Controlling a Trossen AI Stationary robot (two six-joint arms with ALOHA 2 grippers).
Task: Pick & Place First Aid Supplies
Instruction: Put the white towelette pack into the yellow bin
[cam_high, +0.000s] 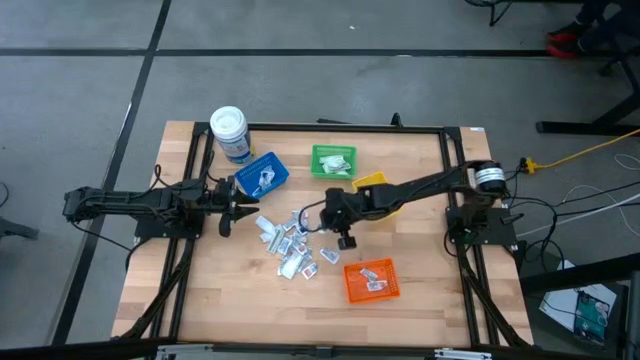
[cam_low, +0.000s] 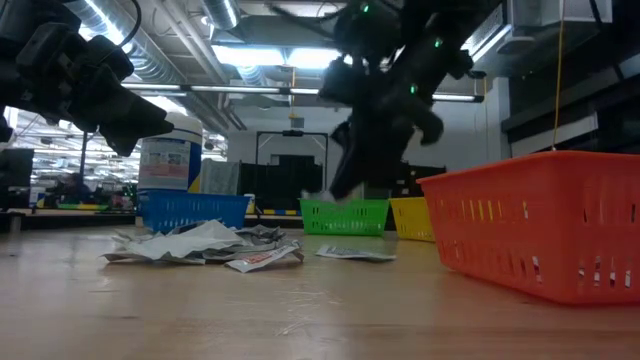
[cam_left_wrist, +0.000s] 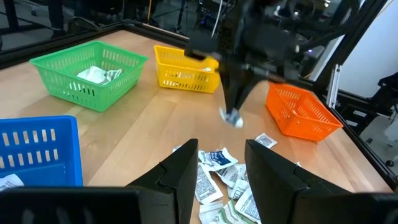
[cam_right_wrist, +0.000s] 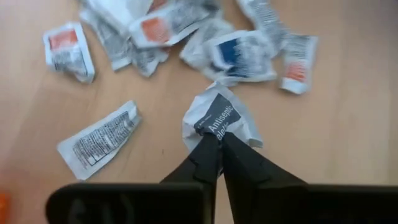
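Pinching a crumpled white paper packet (cam_right_wrist: 219, 118) printed "Antiseptic", your right gripper (cam_right_wrist: 219, 138) hangs above the light wooden table (cam_high: 220, 300), its 2 dark fingers clamped together on the packet's edge. Only the right wrist view lets you read that label and see the closed tips; from overhead the gripper (cam_high: 345, 240) is a dark shape just beside the loose heap of small white and silvery packets (cam_high: 285, 245) at mid-table. From the left wrist you see the same packet (cam_left_wrist: 232, 117) dangling clear of the wood beneath the right arm. Your left gripper (cam_left_wrist: 221, 168) hovers at the heap's other side, fingers parted and holding nothing.

Overhead you get all 4 plastic mesh bins: the blue bin (cam_high: 262, 174), the green bin (cam_high: 333, 161), the yellow bin (cam_high: 370, 184) partly under the right arm, and the orange bin (cam_high: 371, 280). It also shows packets lying in the blue, green and orange ones. At table height the orange bin (cam_low: 540, 235) fills the foreground and its contents are hidden. A white-lidded round jar with a blue label (cam_high: 230, 132) stands at the table's far left corner.
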